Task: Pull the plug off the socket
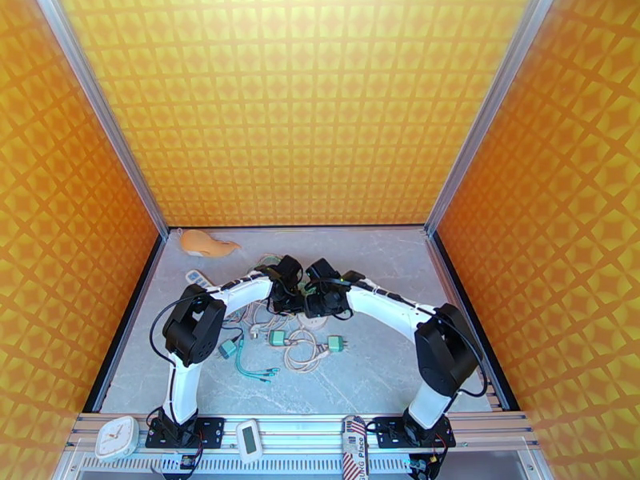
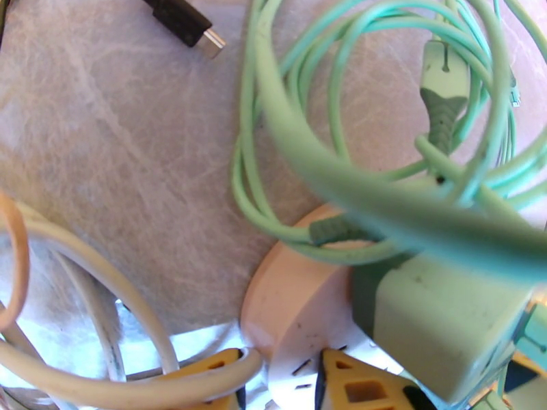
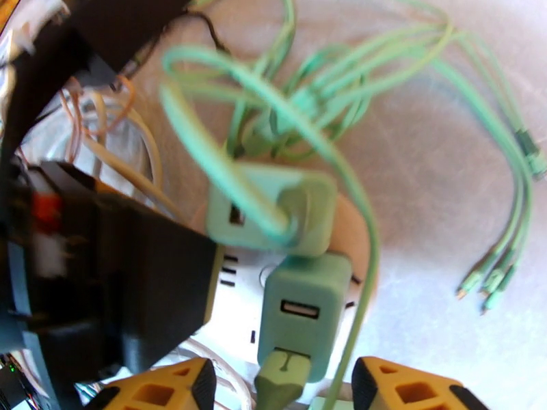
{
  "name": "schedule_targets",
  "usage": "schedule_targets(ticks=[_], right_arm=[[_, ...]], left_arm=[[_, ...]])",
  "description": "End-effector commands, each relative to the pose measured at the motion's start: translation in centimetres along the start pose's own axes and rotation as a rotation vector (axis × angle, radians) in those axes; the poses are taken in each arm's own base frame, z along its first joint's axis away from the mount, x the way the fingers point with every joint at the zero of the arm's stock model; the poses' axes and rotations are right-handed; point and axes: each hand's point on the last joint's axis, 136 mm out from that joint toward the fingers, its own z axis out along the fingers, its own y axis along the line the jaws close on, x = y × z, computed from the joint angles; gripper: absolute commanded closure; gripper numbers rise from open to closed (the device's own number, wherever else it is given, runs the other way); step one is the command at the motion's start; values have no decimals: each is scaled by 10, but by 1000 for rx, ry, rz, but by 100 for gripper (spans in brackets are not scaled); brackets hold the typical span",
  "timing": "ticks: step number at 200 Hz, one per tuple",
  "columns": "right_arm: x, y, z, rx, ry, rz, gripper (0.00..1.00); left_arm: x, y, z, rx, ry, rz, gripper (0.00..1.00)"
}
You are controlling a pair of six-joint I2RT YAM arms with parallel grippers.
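My left gripper (image 2: 282, 380) is open over the round socket (image 2: 287, 302), lower centre. My right gripper (image 3: 282, 378) is spread, flanking the green USB charger (image 3: 304, 302)'s lower end. I should close squarely and pull straight.

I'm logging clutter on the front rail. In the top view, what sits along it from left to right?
Clock → left arm base → white gadget → striped tag → right arm base.
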Motion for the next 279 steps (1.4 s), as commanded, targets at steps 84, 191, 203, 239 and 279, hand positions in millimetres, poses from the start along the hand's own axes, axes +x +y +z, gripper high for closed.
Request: schedule_targets(ticks=[84,191,203,239,279], right_arm=[[-16,3,27,10,-34,-37,65],[-19,45,11,-20,-33,-113,77],[-20,48,9,-36,-34,-107,77],[-25,35,0,-18,-48,-113,78],[-33,-2,-9,-58,-52,-9,78]], left_arm=[[62,66,56,-266,192,-14,71],[62,67,61,-276,207,-10,74],[62,68,61,-278,211,-9,74],[64,69,62,-280,215,-8,74],[66,72,63,-285,219,-9,74]])
